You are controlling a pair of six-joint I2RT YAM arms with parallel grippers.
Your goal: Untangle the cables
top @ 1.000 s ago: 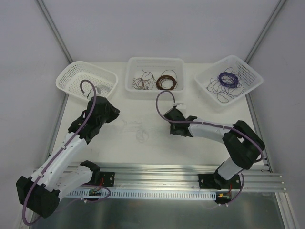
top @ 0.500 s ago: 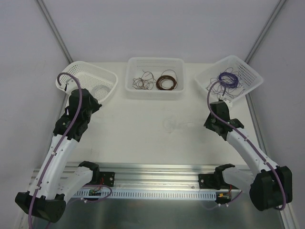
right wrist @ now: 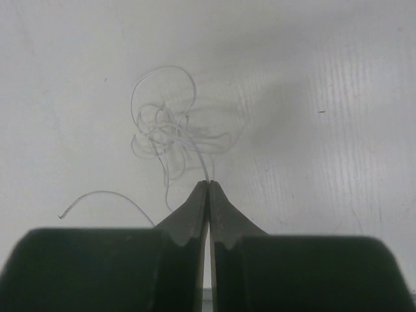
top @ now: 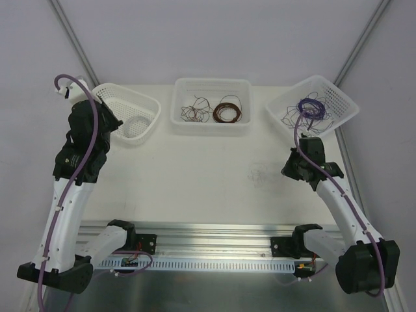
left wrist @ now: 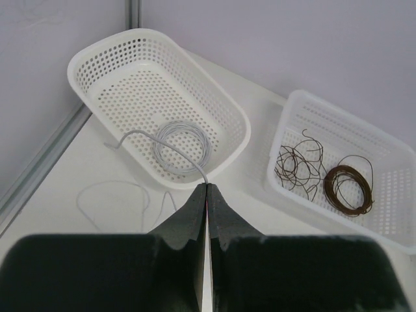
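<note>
The cables (right wrist: 170,135) show as a small loose clump of whitish strands on the table, faint in the top view as the cables (top: 262,173). My right gripper (right wrist: 208,182) is shut on one strand that runs up out of the clump; it hovers just right of it, the right gripper (top: 288,171). My left gripper (left wrist: 207,185) is shut on a single white strand (left wrist: 140,132) that arcs left over the rim of the left basket (left wrist: 227,104). In the top view the left gripper (top: 112,123) is raised by that basket.
The left basket holds a white coil (left wrist: 182,146). The middle basket (top: 211,122) holds loose brown strands (left wrist: 296,166) and a brown coil (left wrist: 349,190). The right basket (top: 338,114) holds purple wire (top: 309,107). Loose white strands (left wrist: 107,190) lie on the table.
Both arms have pulled apart from the table's middle, the left toward the left basket, the right toward the right basket. The whitish clump has been dragged to the right.
</note>
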